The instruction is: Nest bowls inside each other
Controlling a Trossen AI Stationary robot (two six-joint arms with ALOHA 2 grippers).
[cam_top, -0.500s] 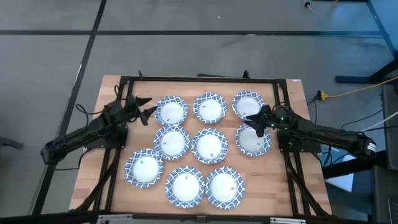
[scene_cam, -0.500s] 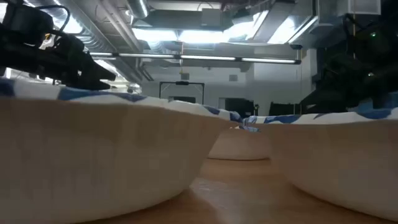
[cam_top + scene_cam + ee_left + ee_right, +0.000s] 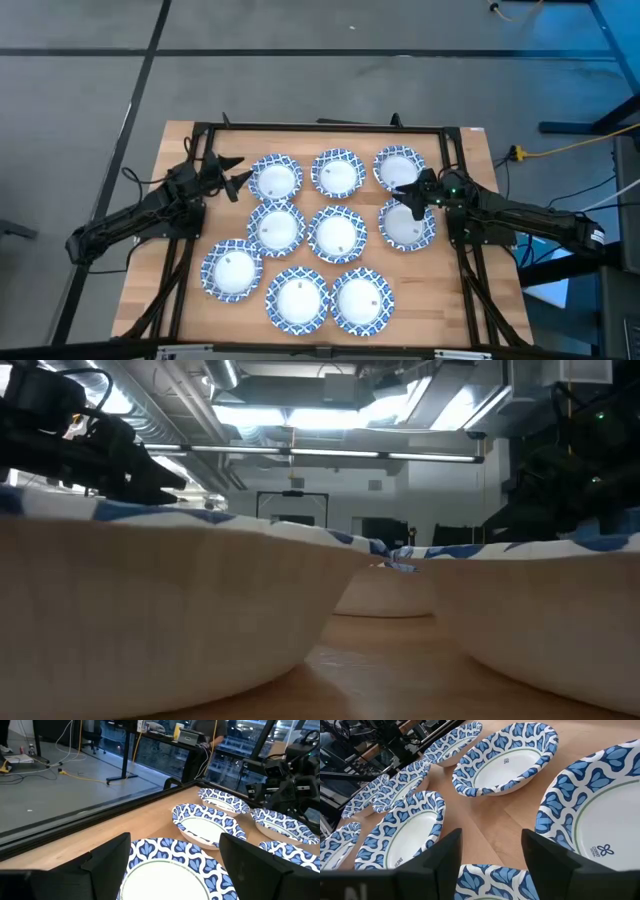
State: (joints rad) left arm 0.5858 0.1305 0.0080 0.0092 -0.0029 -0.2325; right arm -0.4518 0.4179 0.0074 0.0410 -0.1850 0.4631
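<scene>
We see even, bright light over the table, with soft shadows. In the low view, ceiling lamps glare and the nearest bowls blur.

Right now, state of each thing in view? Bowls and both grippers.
bowls: nine, all single, upright on the table, none nested yet
left gripper: open, empty, at the far-left bowl's rim
right gripper: open, empty, between the two rightmost bowls
</scene>
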